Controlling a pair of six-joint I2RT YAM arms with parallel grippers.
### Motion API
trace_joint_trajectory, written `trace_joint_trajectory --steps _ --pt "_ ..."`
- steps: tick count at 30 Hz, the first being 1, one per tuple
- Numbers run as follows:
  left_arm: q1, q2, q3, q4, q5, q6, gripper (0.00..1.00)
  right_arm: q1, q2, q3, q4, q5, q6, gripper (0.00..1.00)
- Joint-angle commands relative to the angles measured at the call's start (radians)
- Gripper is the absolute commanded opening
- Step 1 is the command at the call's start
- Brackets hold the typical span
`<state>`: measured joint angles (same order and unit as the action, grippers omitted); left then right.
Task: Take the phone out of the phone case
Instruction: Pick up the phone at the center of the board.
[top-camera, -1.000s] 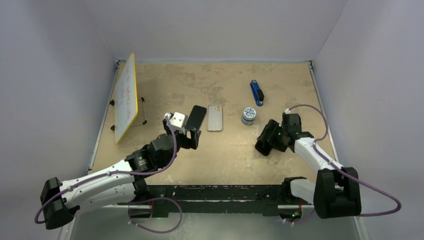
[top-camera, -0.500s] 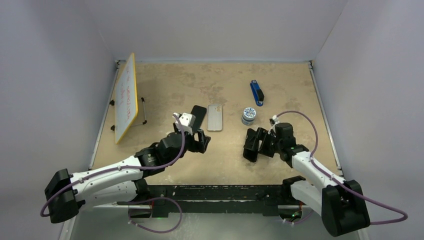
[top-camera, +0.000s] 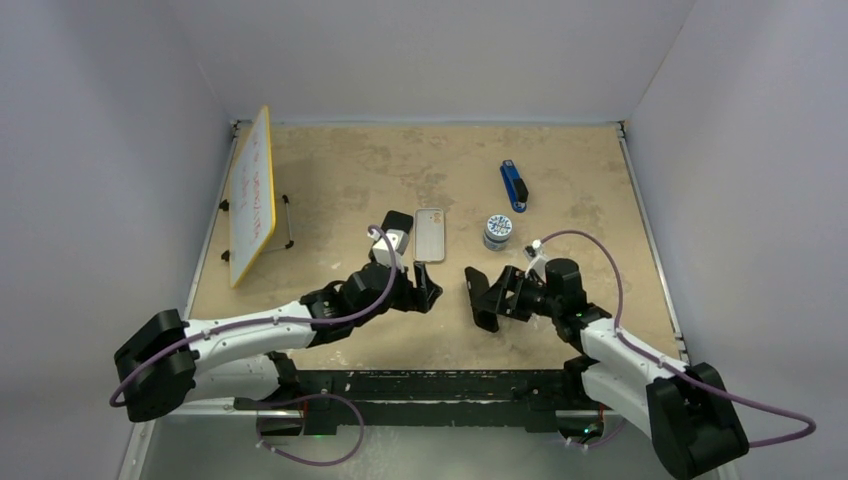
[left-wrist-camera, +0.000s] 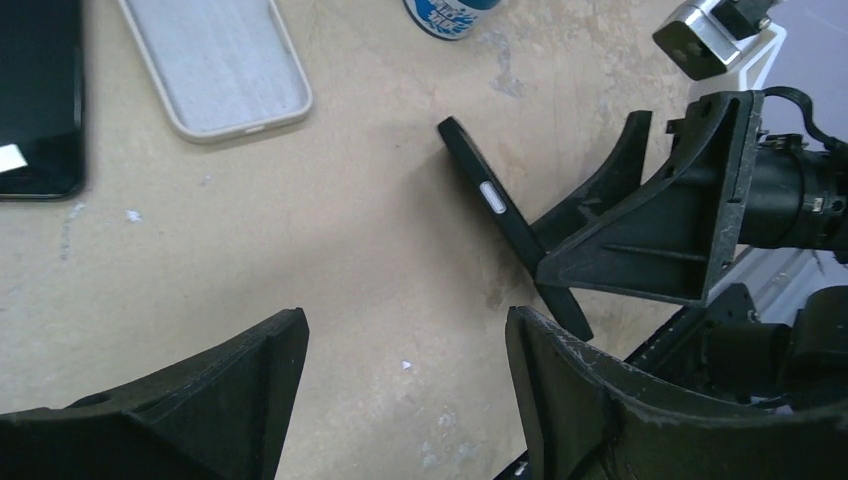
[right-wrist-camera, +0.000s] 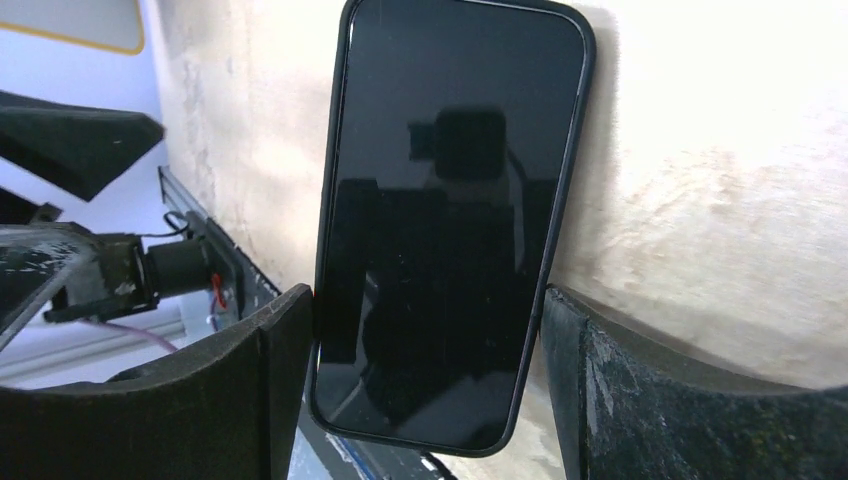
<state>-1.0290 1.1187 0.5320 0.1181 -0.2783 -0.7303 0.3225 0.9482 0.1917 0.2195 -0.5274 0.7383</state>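
Currently, the phone (right-wrist-camera: 450, 220) sits inside its black case (left-wrist-camera: 500, 215), clamped across its width by the right gripper (right-wrist-camera: 425, 300) and held on edge low over the table (top-camera: 330, 170). Contact with the surface cannot be confirmed. The left gripper (left-wrist-camera: 400, 330) is near, at the phone's nine o'clock, jaws wide and empty. An empty grey phone case (top-camera: 430, 234) lies flat at eleven o'clock, with a second black phone (left-wrist-camera: 40, 100) just beside it at nine. A blue-labelled tin (top-camera: 497, 230) is at one o'clock, with a blue stapler (top-camera: 514, 185) beyond it. A whiteboard (top-camera: 252, 195) stands at the table's ten o'clock edge.
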Motion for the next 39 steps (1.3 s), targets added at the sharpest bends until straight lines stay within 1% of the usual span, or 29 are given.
trace_joint_trajectory --steps 1,4,7,13,19,21,24,27,31,34,36,39 --pt "-0.004 0.066 0.04 0.155 0.083 -0.108 0.74 0.042 0.037 0.003 0.213 -0.081 0.054 0.04" --pt "-0.004 0.138 0.054 0.213 0.114 -0.151 0.74 0.077 0.075 0.003 0.267 -0.076 0.065 0.04" --pt "-0.003 0.207 0.076 0.233 0.113 -0.187 0.74 0.098 0.098 0.002 0.302 -0.071 0.075 0.04" --pt "0.0 0.319 0.086 0.295 0.106 -0.269 0.74 0.121 0.118 0.003 0.318 -0.063 0.062 0.03" --pt "0.003 0.396 0.121 0.308 0.087 -0.294 0.74 0.134 0.141 -0.006 0.341 -0.063 0.056 0.03" --pt "0.004 0.43 0.128 0.322 0.102 -0.309 0.73 0.138 0.149 -0.006 0.346 -0.06 0.054 0.03" --pt "0.01 0.47 0.12 0.371 0.133 -0.339 0.69 0.144 0.157 -0.005 0.354 -0.055 0.05 0.04" --pt "0.017 0.487 0.103 0.414 0.147 -0.362 0.61 0.15 0.161 -0.004 0.356 -0.052 0.045 0.03" --pt "0.024 0.483 0.082 0.458 0.157 -0.371 0.44 0.154 0.164 -0.005 0.359 -0.041 0.04 0.04" --pt "0.03 0.459 0.058 0.488 0.155 -0.363 0.29 0.155 0.166 -0.006 0.364 -0.034 0.041 0.05" --pt "0.034 0.438 0.043 0.491 0.146 -0.349 0.19 0.155 0.163 -0.006 0.373 -0.031 0.043 0.08" --pt "0.04 0.397 0.005 0.515 0.131 -0.332 0.03 0.155 0.158 -0.006 0.395 -0.018 0.041 0.17"
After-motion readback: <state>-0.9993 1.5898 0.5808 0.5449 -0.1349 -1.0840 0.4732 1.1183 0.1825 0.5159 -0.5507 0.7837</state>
